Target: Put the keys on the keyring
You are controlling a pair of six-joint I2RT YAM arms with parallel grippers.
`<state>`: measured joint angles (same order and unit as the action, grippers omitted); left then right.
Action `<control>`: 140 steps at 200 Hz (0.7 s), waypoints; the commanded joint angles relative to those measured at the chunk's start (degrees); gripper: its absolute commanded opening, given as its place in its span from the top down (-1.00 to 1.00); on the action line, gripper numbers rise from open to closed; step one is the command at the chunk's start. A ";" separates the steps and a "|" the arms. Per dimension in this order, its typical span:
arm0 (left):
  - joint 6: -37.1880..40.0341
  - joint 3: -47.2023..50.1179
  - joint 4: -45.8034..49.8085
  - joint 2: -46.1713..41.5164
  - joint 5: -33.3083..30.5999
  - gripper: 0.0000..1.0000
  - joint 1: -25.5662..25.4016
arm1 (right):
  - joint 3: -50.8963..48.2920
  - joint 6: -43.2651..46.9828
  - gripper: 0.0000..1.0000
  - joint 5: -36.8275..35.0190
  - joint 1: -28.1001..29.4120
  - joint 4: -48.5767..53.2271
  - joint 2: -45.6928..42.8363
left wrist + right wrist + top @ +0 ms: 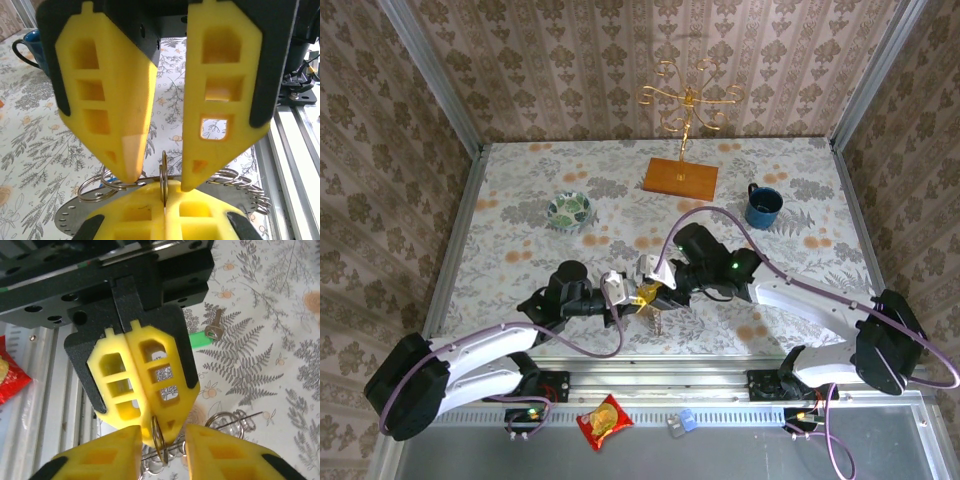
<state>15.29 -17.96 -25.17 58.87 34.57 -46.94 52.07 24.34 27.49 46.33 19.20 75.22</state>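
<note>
**Left fingers clamped on a thin ring, right fingers apart around it**

Left fingers (117, 390) are pressed together, pinching a thin ring (163, 172) that stands on edge between their tips. Right fingers (105, 100) stand apart, one tip on each side of that ring. One tip touches a wire loop beside it.

On the patterned table (520, 200), both arms reach inward, so the left gripper (625, 295) and right gripper (650, 285) meet tip to tip at the near middle.

At the far middle stands a wooden block with a gold wire tree (682, 175). A blue mug (762, 206) is just right of it, and a green bowl (569, 211) sits well to the left. A red packet (605, 420) lies on the near ledge, off the table.

The keyring (67, 220), a flat grey plate carrying wire loops and coils, hangs directly under the meeting fingertips. The pinched ring is joined to it.

A green key (214, 331) lies flat on the table beside the left gripper, apart from the keyring.
</note>
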 commanded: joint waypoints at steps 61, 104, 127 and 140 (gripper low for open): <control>0.41 2.68 -8.21 -0.15 -1.39 1.00 -0.70 | -16.29 -5.73 0.15 -1.71 -3.33 -21.87 -15.07; 0.31 2.82 -8.55 -0.24 -1.01 1.00 -0.70 | -18.55 -3.87 0.16 2.87 -3.18 -23.52 -13.50; 0.18 2.85 -8.67 -0.24 -0.71 1.00 -0.68 | -18.03 -4.69 0.19 3.28 -2.97 -25.09 -11.88; 0.15 2.87 -8.66 -0.38 -0.40 1.00 -0.79 | -18.11 -5.38 0.21 3.52 -2.84 -27.06 -11.29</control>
<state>15.29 -15.70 -30.50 58.89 32.82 -47.29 33.65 19.64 28.93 43.13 -3.05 62.92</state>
